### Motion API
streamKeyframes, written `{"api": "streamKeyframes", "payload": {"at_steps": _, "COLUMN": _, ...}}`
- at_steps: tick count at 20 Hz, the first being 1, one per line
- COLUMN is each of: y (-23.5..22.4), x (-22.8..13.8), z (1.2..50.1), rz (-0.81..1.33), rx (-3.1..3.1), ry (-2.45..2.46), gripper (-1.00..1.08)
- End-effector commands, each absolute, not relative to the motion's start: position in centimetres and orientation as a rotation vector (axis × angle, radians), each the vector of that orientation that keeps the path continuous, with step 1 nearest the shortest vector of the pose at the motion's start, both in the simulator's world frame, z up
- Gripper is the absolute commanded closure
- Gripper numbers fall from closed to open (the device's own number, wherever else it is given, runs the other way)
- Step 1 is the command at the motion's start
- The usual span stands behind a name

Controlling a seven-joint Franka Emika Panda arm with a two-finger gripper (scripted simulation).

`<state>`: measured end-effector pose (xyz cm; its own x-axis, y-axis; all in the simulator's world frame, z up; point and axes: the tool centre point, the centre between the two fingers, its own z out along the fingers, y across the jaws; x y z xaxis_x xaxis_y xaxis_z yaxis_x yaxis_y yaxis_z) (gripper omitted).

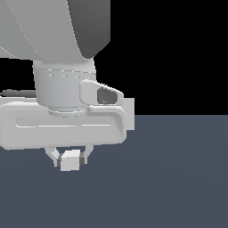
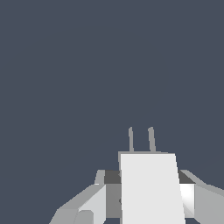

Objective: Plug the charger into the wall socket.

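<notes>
My claw (image 1: pixel 70 159) clamps the small white boxy charger (image 1: pixel 70 161) | two grey prongs (image 2: pixel 141 139) face outward | grasp done; insertion left | flat white panel (image 1: pixel 128 113) behind wrist, possibly socket.

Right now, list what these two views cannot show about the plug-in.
- Socket: in the exterior view only a pale sliver shows behind the hand, probably the socket; the hand hides the rest. The wrist view shows none of it.
- Charger: its prongs are hidden in the exterior view, visible only in the wrist view.
- Gap from prongs to socket: neither view shows it.
- Gripper: the hand covers the upper fingers in the exterior view; the wrist view's edge cuts them off.
</notes>
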<state>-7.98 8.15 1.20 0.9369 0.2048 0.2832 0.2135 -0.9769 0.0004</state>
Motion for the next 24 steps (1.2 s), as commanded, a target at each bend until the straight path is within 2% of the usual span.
{"api": "streamKeyframes", "payload": {"at_steps": 1, "y": 8.2, "x": -8.0, "z": 1.2, "rz": -0.443, "rx": -3.062, "ry": -0.331, "gripper": 1.08}}
{"api": "streamKeyframes", "payload": {"at_steps": 12, "y": 6.6, "x": -7.0, "z": 2.5, "rz": -0.444, "rx": -3.067, "ry": -0.309, "gripper": 1.08}}
{"api": "streamKeyframes", "payload": {"at_steps": 24, "y": 0.0, "x": -2.7, "z": 8.1, "rz": -0.446, "rx": -3.083, "ry": -0.214, "gripper": 1.08}}
